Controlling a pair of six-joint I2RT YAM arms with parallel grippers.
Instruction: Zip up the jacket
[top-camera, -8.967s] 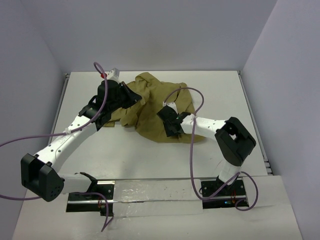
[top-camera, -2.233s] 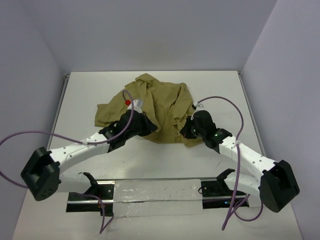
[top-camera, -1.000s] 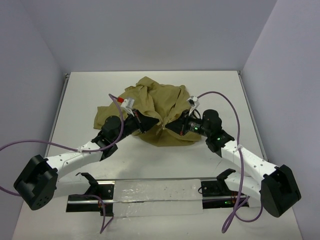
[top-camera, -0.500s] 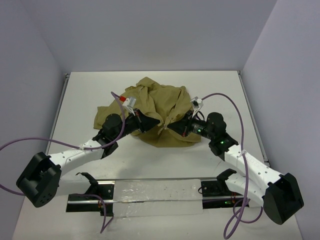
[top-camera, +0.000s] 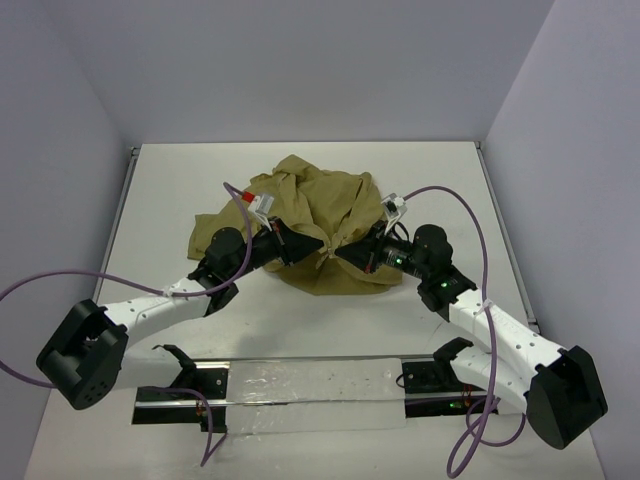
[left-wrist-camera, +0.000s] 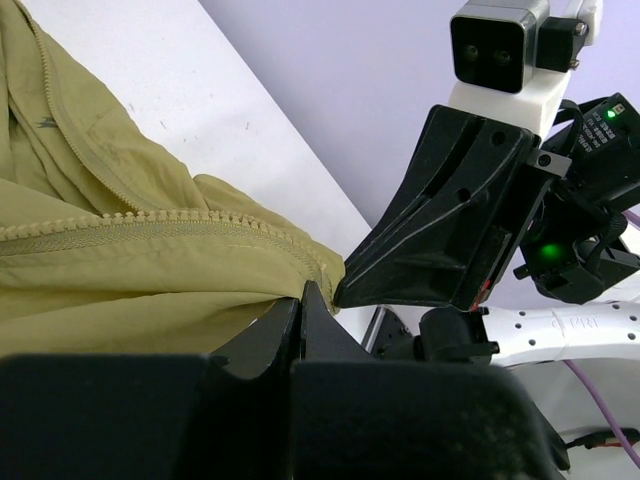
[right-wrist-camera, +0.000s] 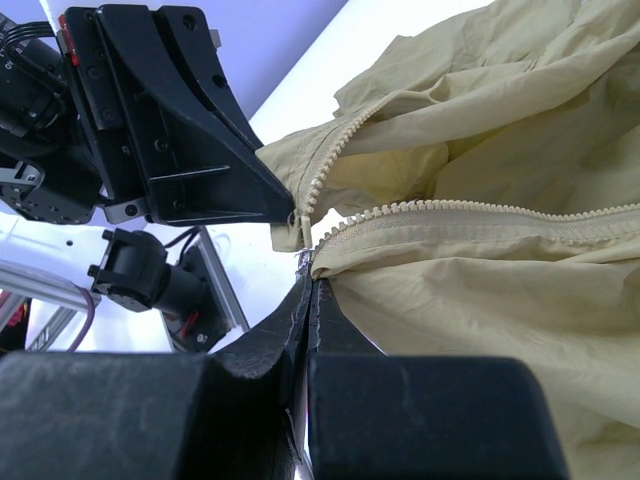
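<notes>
Overhead, left gripper and right gripper tip to tip, both pinched shut on the jacket — heaped just beyond the fingertips. Left wrist: clamps cloth just below the zipper teeth. Right wrist: clamps cloth too — teeth just above the fingers.

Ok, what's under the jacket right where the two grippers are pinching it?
Only more khaki cloth shows below the pinched zipper ends of the jacket, between the left gripper and right gripper. Whatever lies beneath the bunched cloth farther back is covered.
</notes>
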